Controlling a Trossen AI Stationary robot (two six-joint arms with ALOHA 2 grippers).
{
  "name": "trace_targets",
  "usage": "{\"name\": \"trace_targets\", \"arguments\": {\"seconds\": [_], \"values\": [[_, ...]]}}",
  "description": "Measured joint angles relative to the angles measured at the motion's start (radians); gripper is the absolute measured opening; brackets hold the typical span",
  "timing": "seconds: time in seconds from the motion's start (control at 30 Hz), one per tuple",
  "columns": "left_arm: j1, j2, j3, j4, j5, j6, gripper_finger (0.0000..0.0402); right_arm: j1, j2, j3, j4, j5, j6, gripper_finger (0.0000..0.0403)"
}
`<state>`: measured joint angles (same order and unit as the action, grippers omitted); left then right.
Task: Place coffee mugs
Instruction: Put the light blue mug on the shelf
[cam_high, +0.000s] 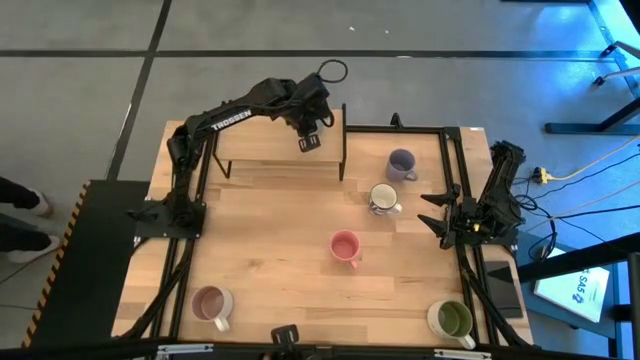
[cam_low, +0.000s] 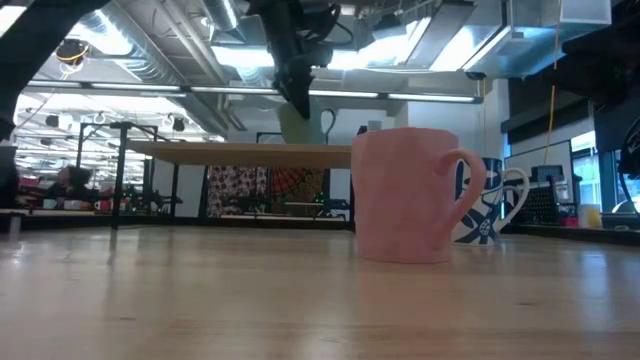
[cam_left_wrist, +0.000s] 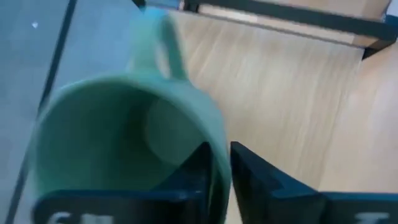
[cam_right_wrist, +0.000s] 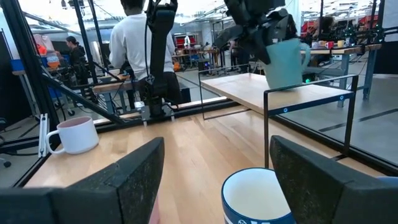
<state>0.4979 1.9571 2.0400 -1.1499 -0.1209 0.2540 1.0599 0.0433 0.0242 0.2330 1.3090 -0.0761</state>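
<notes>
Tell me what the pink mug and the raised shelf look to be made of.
Pink mug: probably ceramic, with a matte, softly faceted wall and thick handle. Raised shelf: light wood-grain board, maybe laminate, on a thin black frame that looks like metal.

Count, this moment. Mugs: six in all. Five stand on the table in the overhead frame: lavender mug (cam_high: 401, 163) upper right of centre, white mug with blue pattern (cam_high: 383, 199) just below it, pink mug (cam_high: 345, 246) centre, beige-pink mug (cam_high: 211, 304) lower left, cream mug with olive inside (cam_high: 452, 320) lower right. The sixth, the green mug (cam_left_wrist: 124, 143), fills my left wrist frame; one wall sits between my left pincer's (cam_left_wrist: 217, 171) fingers. Raised shelf (cam_high: 280, 150): one, top centre. My arms: two; my pincers: two, the right pincer (cam_high: 437, 212) at the right edge. Persons in the right wrist frame: one standing (cam_right_wrist: 134, 37), upper left; others too small to count.
</notes>
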Motion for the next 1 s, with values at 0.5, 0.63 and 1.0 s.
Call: {"name": "trace_targets", "arguments": {"seconds": [0.5,0.63,1.0], "values": [[-0.02,-0.001,0.042,0.137,0.004,0.098,0.0095,0.0,0.0,0.0,-0.001,0.0,0.0,0.0282],[-0.022,0.0,0.091,0.141,-0.015,0.093,0.0095,0.0,0.0,0.0,-0.007,0.0,0.0,0.0282],[-0.091,-0.123,0.284,-0.033,-0.201,-0.003,0.0077,0.0,0.0,0.0,-0.032,0.001,0.0,0.0282]]}}
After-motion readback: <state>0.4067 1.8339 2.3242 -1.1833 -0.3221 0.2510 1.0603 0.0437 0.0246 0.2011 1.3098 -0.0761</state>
